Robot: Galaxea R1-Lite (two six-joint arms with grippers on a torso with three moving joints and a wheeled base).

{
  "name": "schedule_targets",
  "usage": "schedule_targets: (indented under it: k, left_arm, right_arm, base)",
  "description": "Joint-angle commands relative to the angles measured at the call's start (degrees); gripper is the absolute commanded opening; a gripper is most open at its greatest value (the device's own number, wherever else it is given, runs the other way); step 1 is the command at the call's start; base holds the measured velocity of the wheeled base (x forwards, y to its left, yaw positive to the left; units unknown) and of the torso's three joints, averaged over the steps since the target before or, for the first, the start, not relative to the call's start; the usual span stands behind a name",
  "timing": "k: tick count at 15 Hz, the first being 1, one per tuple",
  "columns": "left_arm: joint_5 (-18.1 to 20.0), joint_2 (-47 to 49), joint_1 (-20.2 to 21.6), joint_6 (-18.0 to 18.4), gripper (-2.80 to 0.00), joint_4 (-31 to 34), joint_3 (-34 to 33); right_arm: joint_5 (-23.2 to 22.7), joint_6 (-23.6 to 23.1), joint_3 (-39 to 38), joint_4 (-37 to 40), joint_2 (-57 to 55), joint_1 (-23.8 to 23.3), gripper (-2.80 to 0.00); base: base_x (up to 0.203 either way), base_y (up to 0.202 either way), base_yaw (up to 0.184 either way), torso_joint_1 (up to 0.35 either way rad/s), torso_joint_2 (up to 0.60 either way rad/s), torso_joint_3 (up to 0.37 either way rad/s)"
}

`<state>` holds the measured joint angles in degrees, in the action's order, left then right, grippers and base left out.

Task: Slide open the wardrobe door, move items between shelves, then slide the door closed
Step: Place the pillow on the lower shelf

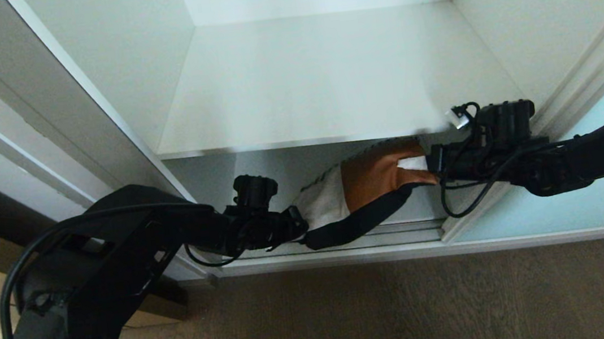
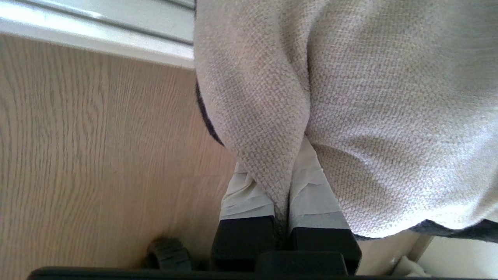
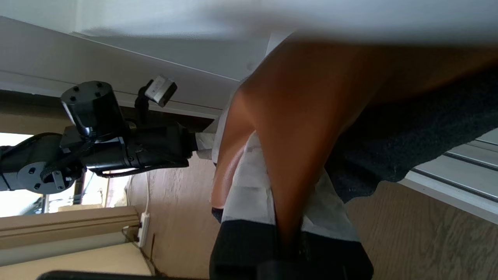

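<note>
A: What's the biggest thing in view?

B: One white wardrobe (image 1: 116, 88), smooth flat panels, open at the front. One broad white shelf (image 1: 325, 76) crosses it, with a thin grey front edge. At the right stands one sliding door (image 1: 590, 199), frosted pale blue glass in a slim silver frame. Below all that is brown wood-grain floor (image 1: 386, 313).

A: And the arms?

B: Two, black and jointed, with loose cables. They reach in from either side, below the shelf's front edge.

A: How many things to move?

B: One cushion (image 1: 362, 197), soft, sagging between the arms just under the shelf edge. It has a coarse cream woven panel, a smooth rust-orange panel and a dark fuzzy back.

A: Who's holding it?

B: Both. The left end effector (image 2: 282, 202) has its pale-taped fingers (image 2: 247, 194) pressed together on a fold of the cream weave. The right end effector (image 3: 288, 217) pinches the orange panel likewise.
</note>
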<state>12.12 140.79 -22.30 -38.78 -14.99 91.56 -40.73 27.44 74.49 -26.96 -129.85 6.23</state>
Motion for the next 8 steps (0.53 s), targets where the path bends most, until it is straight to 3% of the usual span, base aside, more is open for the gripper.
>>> schedule_targets:
  k: [1,8]
  left_arm:
    - [0.0,0.4,0.0,-0.3,-2.80,-0.5,-0.6]
    - [-0.3,0.4,0.0,-0.4,-2.80,-0.6,-1.0]
  right_arm:
    - [-0.1,0.3,-4.9,-1.0,-2.0,0.0,-2.80]
    - [-0.1,-1.3,-14.3,-8.2,-0.1,0.6,-2.80]
  base:
    - [0.000,0.000,0.000,0.000,0.00,0.000]
    - [0.000,0.000,0.000,0.008,0.01,-0.008]
